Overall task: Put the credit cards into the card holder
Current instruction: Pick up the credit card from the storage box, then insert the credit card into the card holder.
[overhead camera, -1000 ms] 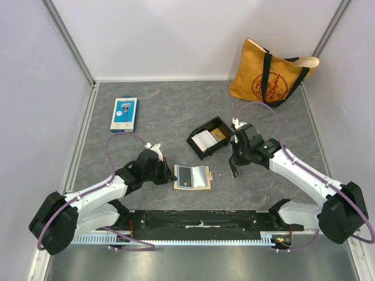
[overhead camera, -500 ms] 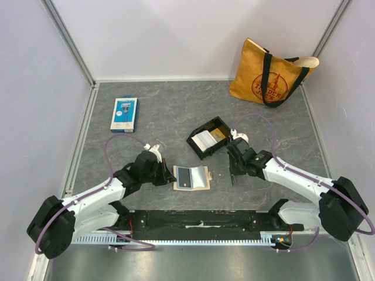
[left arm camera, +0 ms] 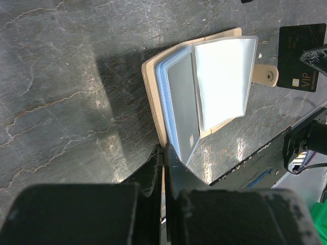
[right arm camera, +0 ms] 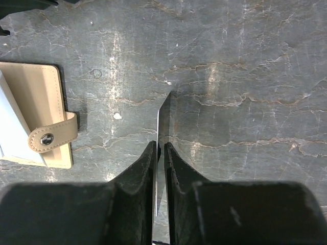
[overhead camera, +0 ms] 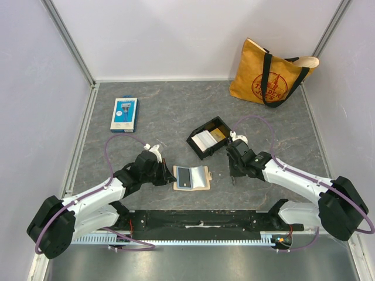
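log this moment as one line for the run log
left gripper: shut on card holder edge, holder open | right gripper: dark card pinched edge-on, right of holder, not yet inserted | black tray: holds cards

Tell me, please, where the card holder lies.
Top view: the card holder lies open at front centre, left fingers at its left edge, black tray behind it.

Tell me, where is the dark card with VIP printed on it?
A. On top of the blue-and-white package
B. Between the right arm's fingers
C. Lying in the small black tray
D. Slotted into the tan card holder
B: the right wrist view shows the dark card edge-on between the fingers of the right gripper, apart from the card holder.
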Controlling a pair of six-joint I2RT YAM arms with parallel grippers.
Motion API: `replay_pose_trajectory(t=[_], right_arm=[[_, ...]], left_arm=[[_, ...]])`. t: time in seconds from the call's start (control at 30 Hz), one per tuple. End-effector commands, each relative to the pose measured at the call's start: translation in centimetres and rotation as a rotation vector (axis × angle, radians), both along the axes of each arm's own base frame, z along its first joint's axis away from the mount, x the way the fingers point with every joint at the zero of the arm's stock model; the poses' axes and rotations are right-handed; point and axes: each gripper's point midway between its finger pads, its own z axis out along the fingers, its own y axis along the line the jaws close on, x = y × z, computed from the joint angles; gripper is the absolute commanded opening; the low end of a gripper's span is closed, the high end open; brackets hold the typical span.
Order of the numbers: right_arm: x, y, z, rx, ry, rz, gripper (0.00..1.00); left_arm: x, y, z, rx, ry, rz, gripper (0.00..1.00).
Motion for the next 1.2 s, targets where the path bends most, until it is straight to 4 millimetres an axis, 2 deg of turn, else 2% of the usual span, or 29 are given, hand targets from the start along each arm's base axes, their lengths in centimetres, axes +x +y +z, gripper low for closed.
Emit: replay_pose_trajectory(t=[0.0, 0.3, 0.43, 0.5, 0.57, 0.63, 0.73, 0.87, 1.03, 1.1, 1.17], right_arm=[[0.0, -0.3, 0.1, -0.019, -0.004, -0.011, 0.17], [-0.5, -0.6, 0.3, -0.026, 0.007, -0.001, 0.17], [-0.5, -0.7, 0.3, -0.028, 0.001, -0.001, 0.11], [-0.5, -0.7, 0.4, -0.025, 0.000, 0.002, 0.05], [-0.3, -0.5, 1.0, -0.015, -0.016, 0.002, 0.00], [-0.1, -0.2, 2.0, 0.015, -0.042, 0.011, 0.00], [0.0, 1.2, 4.7, 0.118, -0.095, 0.045, 0.00], [-0.1, 4.0, 8.3, 0.319, -0.147, 0.083, 0.00], [0.5, 7.5, 11.4, 0.524, -0.211, 0.034, 0.00], [1.0, 9.0, 12.5, 0.558, -0.274, 0.012, 0.00], [1.2, 10.4, 12.9, 0.542, -0.323, -0.024, 0.00]], left_arm=[[-0.1, -0.2, 0.1, -0.002, -0.016, -0.031, 0.02], [-0.2, -0.2, 0.0, -0.005, -0.013, -0.032, 0.02], [-0.2, -0.2, 0.1, -0.005, -0.014, -0.030, 0.02], [-0.3, -0.2, 0.0, -0.005, -0.013, -0.033, 0.02], [-0.3, -0.2, 0.0, -0.006, -0.014, -0.032, 0.02], [-0.3, -0.1, 0.0, -0.005, -0.013, -0.032, 0.02], [-0.4, -0.1, 0.0, -0.009, -0.011, -0.032, 0.02], [-0.5, -0.2, 0.3, -0.026, -0.013, -0.030, 0.02], [-0.4, -0.6, 1.3, -0.065, -0.027, -0.026, 0.02], [-0.4, -0.9, 1.6, -0.078, -0.029, -0.030, 0.02], [-0.4, -1.0, 1.8, -0.088, -0.022, -0.030, 0.02]])
